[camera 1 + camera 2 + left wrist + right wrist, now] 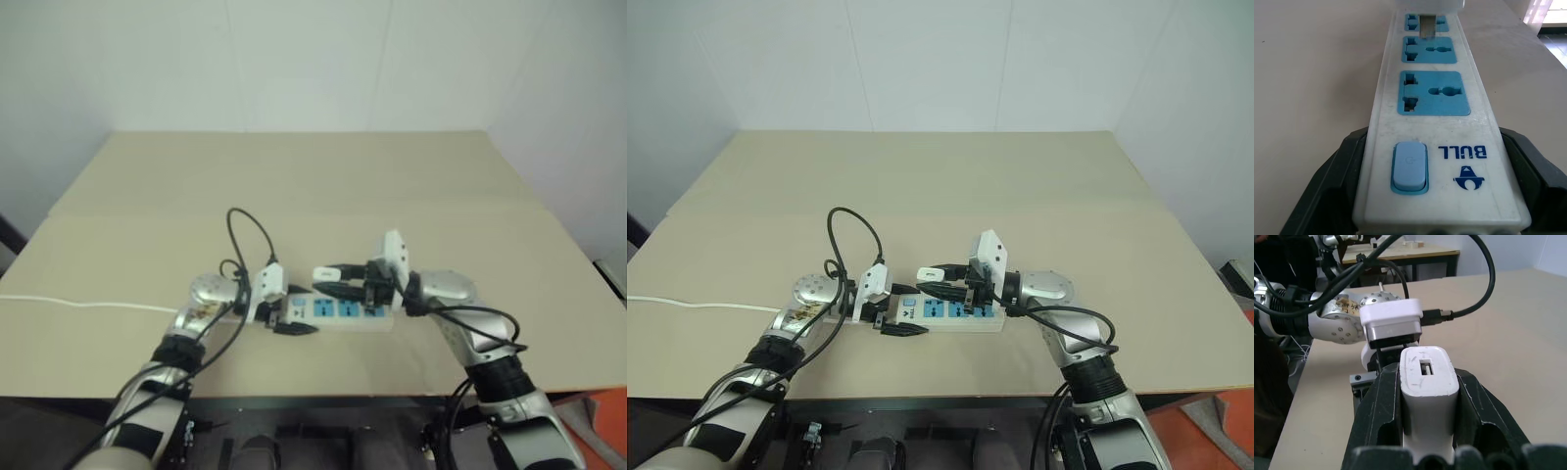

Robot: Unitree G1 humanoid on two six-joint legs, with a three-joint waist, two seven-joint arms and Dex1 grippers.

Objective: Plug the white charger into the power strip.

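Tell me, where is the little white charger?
The white charger sits between the right gripper's fingers, above the power strip's leftmost socket.

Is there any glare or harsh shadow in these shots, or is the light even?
Left eye view: the table is evenly lit, with only soft shadow by the strip. Left wrist view: a bright patch beyond the table edge glares white. Right wrist view: the charger between the fingers shows no glare.
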